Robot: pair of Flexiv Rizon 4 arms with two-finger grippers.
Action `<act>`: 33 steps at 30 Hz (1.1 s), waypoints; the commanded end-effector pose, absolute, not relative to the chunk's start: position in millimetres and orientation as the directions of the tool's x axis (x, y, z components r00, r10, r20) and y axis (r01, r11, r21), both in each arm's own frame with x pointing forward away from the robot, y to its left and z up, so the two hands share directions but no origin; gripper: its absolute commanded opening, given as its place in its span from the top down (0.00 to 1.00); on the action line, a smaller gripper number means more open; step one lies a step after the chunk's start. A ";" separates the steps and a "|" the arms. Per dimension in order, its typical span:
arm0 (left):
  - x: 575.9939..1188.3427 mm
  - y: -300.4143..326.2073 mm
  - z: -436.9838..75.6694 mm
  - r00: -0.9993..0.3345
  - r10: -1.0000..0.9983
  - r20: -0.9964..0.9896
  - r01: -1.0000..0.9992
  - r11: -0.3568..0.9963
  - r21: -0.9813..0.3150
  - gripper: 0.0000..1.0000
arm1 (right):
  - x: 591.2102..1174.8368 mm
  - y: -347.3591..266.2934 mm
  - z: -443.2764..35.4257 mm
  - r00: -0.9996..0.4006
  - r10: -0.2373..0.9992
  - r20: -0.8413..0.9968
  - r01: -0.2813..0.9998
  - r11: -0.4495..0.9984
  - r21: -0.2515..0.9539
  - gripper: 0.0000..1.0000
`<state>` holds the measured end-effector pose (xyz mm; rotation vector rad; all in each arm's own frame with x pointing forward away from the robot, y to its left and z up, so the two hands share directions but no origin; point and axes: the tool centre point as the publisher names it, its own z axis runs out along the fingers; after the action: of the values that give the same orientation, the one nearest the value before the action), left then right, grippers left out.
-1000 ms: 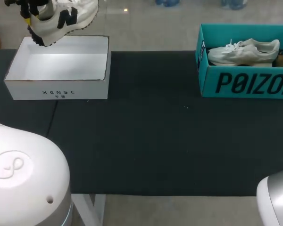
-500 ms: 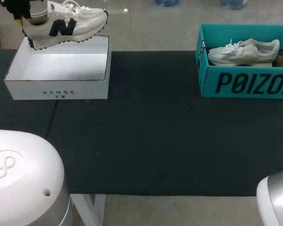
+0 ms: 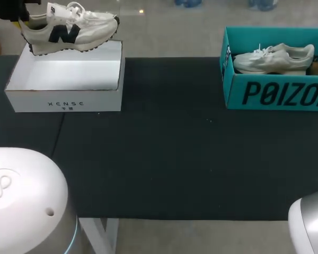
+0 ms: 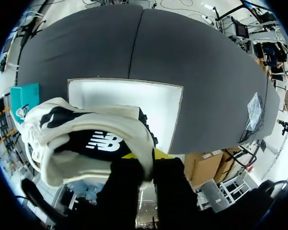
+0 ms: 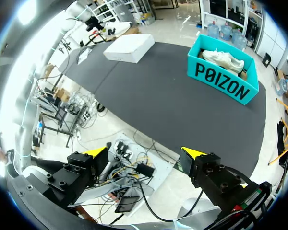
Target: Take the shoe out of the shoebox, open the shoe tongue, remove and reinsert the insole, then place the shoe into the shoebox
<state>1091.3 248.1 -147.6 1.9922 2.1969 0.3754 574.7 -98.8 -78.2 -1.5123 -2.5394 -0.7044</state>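
The left pincer (image 3: 18, 18) is clamped on the heel collar of the shoe (image 3: 69, 29), which hangs in the air over the far rim of the white shoebox (image 3: 63, 79), sole down and toe pointing toward the middle of the bench (image 3: 169, 159). Gripping at the heel looks deliberate: it leaves the laces, the tongue and the mouth of the shoe free for the other arm. It also keeps the sole level enough to pass over the box wall.

The right pincer (image 5: 144, 153) is spread wide with nothing between its tips, and it hovers off the near edge of the bench, well apart from the shoe. It is probably only waiting there.

In the left wrist view, a dark surface inside the shoe's opening is most likely the insole (image 4: 98, 143), apparently seated, though I cannot tell for sure.

The left pincer is cut off at the corner of the head view, so the grip itself is hard to read there (the wrist view shows it better). The far right shows a teal box (image 3: 275, 92) holding a second shoe (image 3: 273, 58), partly cropped.
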 end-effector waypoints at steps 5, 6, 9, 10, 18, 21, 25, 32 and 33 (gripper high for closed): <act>1110.5 250.5 -141.8 0.066 0.983 0.169 0.941 -0.117 0.317 1.00 | 576.8 -98.5 -76.2 -0.499 0.806 0.317 0.855 0.400 0.329 0.00; 1114.4 251.6 -142.4 0.082 0.983 0.167 0.939 -0.132 0.318 1.00 | 576.8 -98.5 -76.2 -0.499 0.806 0.317 0.855 0.400 0.329 0.00; 1126.8 257.6 -146.8 0.112 0.975 0.194 0.935 -0.169 0.313 1.00 | 576.8 -98.5 -76.2 -0.499 0.806 0.317 0.855 0.400 0.329 0.00; 1131.2 260.4 -148.9 0.116 0.976 0.185 0.939 -0.169 0.299 1.00 | 576.8 -98.5 -76.2 -0.499 0.806 0.317 0.855 0.400 0.329 0.00; 1159.5 285.0 -168.0 0.098 0.967 0.235 0.951 -0.160 0.263 1.00 | 576.8 -98.5 -76.2 -0.499 0.806 0.317 0.855 0.400 0.329 0.00; 1169.2 292.6 -177.5 0.084 0.966 0.243 0.956 -0.147 0.254 1.00 | 576.8 -98.5 -76.2 -0.499 0.806 0.317 0.855 0.400 0.329 0.00; 1181.9 299.7 -189.6 0.054 0.967 0.248 0.964 -0.116 0.240 1.00 | 576.8 -98.5 -76.2 -0.499 0.806 0.317 0.855 0.400 0.329 0.00; 1200.8 300.5 -208.7 0.020 0.969 0.248 0.972 -0.076 0.222 1.00 | 576.8 -98.5 -76.2 -0.499 0.806 0.317 0.855 0.400 0.329 0.00; 1202.6 299.7 -210.5 0.017 0.969 0.246 0.973 -0.073 0.221 1.00 | 576.8 -98.5 -76.2 -0.499 0.806 0.317 0.855 0.400 0.329 0.00</act>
<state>1184.9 300.2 -205.9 2.2326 2.1221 0.5608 574.7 -98.8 -78.2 -1.5124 -2.5393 -0.7045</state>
